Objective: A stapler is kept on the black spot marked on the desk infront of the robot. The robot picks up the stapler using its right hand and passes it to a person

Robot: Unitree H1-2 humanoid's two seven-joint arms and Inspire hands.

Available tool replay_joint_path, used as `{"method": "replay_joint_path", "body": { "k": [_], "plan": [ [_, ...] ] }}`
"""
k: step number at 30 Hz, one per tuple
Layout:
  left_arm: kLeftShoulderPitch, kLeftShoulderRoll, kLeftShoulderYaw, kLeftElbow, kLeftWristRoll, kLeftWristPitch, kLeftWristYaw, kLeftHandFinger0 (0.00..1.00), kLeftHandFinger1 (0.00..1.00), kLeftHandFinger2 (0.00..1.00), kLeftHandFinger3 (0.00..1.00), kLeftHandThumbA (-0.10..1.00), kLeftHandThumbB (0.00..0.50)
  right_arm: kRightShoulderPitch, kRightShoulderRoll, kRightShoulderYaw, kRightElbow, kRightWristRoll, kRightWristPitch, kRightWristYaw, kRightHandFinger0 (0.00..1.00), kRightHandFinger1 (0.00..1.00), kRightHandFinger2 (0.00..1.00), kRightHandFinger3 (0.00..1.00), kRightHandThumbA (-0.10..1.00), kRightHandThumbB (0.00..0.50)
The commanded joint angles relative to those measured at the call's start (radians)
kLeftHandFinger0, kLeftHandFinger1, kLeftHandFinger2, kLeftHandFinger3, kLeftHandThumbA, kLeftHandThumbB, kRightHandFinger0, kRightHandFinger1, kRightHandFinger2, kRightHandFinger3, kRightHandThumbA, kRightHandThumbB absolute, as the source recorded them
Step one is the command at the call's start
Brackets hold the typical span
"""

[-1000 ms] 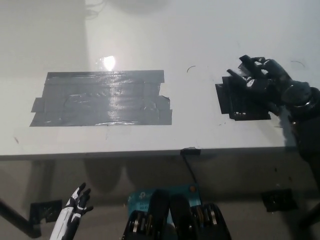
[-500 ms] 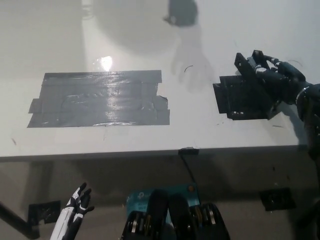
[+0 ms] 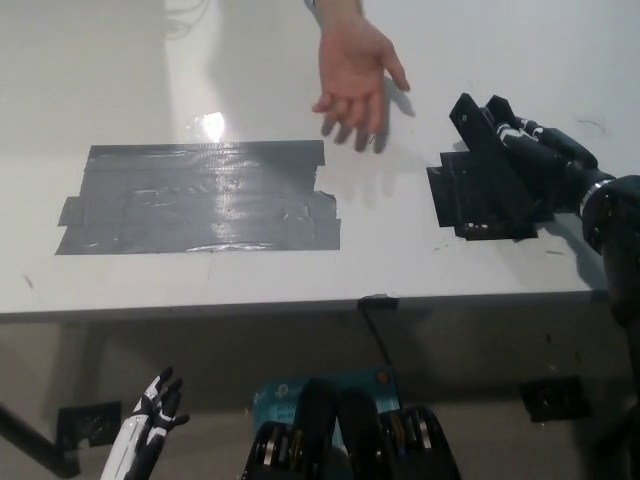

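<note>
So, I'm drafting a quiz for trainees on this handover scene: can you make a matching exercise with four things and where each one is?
Things:
1. black stapler
2. person's open hand
3. white left hand
4. wide grey tape patch

Places:
A. below the desk edge, lower left
B. in the black right hand
C. flat on the desk's left part
D. above the desk, top middle

Pairs: 1-B, 2-D, 3-A, 4-C

A large patch of grey tape (image 3: pixel 200 197) lies on the white desk (image 3: pixel 400 260), toward nine o'clock. A black cable (image 3: pixel 378 335) hangs from the desk's near edge at six o'clock, above a teal board (image 3: pixel 285 392).
</note>
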Motion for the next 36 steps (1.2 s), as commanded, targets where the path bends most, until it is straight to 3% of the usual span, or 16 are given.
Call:
{"method": "replay_joint_path", "body": {
  "k": [1,3,5,10,19,22,24,26,27,28,29,31,33,34,35,36],
  "plan": [
    [-0.010,0.015,-0.001,-0.018,-0.008,-0.014,-0.016,0.89,1.00,1.00,1.00,0.89,0.500,-0.181,-0.002,0.096,-0.312,0.599,0.016,-0.132,0.00,0.18,0.69,0.87,-0.10,0.173],
    [-0.010,0.015,-0.002,-0.015,-0.007,-0.021,-0.016,0.87,1.00,1.00,1.00,0.89,0.500,-0.222,-0.009,0.142,-0.273,0.686,0.016,-0.143,0.00,0.19,0.70,0.90,-0.10,0.119],
    [-0.010,0.015,-0.003,-0.015,-0.005,-0.022,-0.016,0.87,1.00,1.00,1.00,0.89,0.500,-0.241,-0.010,0.151,-0.253,0.666,0.016,-0.108,0.00,0.21,0.70,1.00,-0.10,0.111],
    [-0.007,0.015,-0.002,-0.023,-0.012,-0.018,-0.019,0.86,1.00,1.00,1.00,0.88,0.500,-0.340,0.041,0.158,-0.169,0.534,0.016,-0.124,0.00,0.10,0.59,1.00,-0.10,0.128],
    [-0.015,0.011,-0.005,-0.023,-0.011,0.006,-0.021,0.86,1.00,1.00,1.00,0.86,0.500,-0.483,0.147,0.148,0.055,0.135,-0.054,-0.196,0.00,0.17,0.76,1.00,-0.10,0.159],
    [-0.015,0.013,-0.009,-0.026,0.005,0.000,-0.018,0.86,1.00,1.00,1.00,0.86,0.499,-0.515,0.158,0.192,0.129,0.062,-0.089,-0.239,0.00,0.29,0.94,1.00,-0.10,0.103],
    [-0.015,0.015,-0.011,-0.024,0.013,-0.005,-0.016,0.85,1.00,1.00,1.00,0.86,0.500,-0.530,0.162,0.207,0.158,0.038,-0.096,-0.256,0.00,0.31,0.96,1.00,-0.10,0.102],
    [-0.016,0.019,-0.014,-0.034,0.019,0.006,-0.017,0.85,1.00,1.00,1.00,0.85,0.500,-0.564,0.162,0.249,0.232,-0.007,-0.146,-0.255,0.00,0.29,0.86,1.00,-0.10,0.085],
    [-0.017,0.017,-0.012,-0.035,0.012,0.009,-0.019,0.85,1.00,1.00,1.00,0.83,0.500,-0.574,0.162,0.262,0.256,-0.021,-0.167,-0.256,0.00,0.27,0.80,0.84,-0.10,0.089],
    [-0.019,0.016,-0.009,-0.032,0.003,0.011,-0.022,0.86,1.00,1.00,1.00,0.82,0.500,-0.590,0.163,0.300,0.302,-0.063,-0.210,-0.271,0.00,0.28,0.78,0.49,-0.10,0.134],
    [-0.020,0.016,-0.009,-0.031,-0.001,0.010,-0.024,0.87,1.00,1.00,1.00,0.81,0.499,-0.607,0.165,0.356,0.346,-0.123,-0.232,-0.306,0.13,0.50,0.95,0.43,-0.10,0.140],
    [-0.021,0.016,-0.008,-0.033,-0.002,0.009,-0.024,0.86,1.00,1.00,1.00,0.80,0.496,-0.621,0.169,0.405,0.398,-0.160,-0.270,-0.335,0.28,0.61,0.84,0.55,-0.10,0.165],
    [-0.020,0.017,-0.007,-0.035,-0.004,0.009,-0.025,0.86,1.00,1.00,1.00,0.80,0.496,-0.625,0.173,0.416,0.426,-0.159,-0.292,-0.343,0.25,0.58,0.79,0.60,-0.10,0.167],
    [-0.020,0.016,-0.007,-0.035,-0.005,0.009,-0.025,0.86,1.00,1.00,1.00,0.79,0.499,-0.623,0.174,0.423,0.433,-0.163,-0.302,-0.343,0.17,0.53,0.77,0.70,-0.10,0.169],
    [-0.019,0.015,-0.009,-0.029,0.001,-0.004,-0.023,0.85,1.00,1.00,1.00,0.80,0.497,-0.614,0.178,0.446,0.456,-0.181,-0.321,-0.348,0.04,0.39,0.60,0.76,-0.10,0.133],
    [-0.020,0.017,-0.013,-0.025,0.008,-0.010,-0.022,0.85,1.00,1.00,1.00,0.82,0.497,-0.606,0.180,0.463,0.473,-0.195,-0.342,-0.352,0.00,0.40,0.71,0.87,-0.10,0.143]
  ]
}}
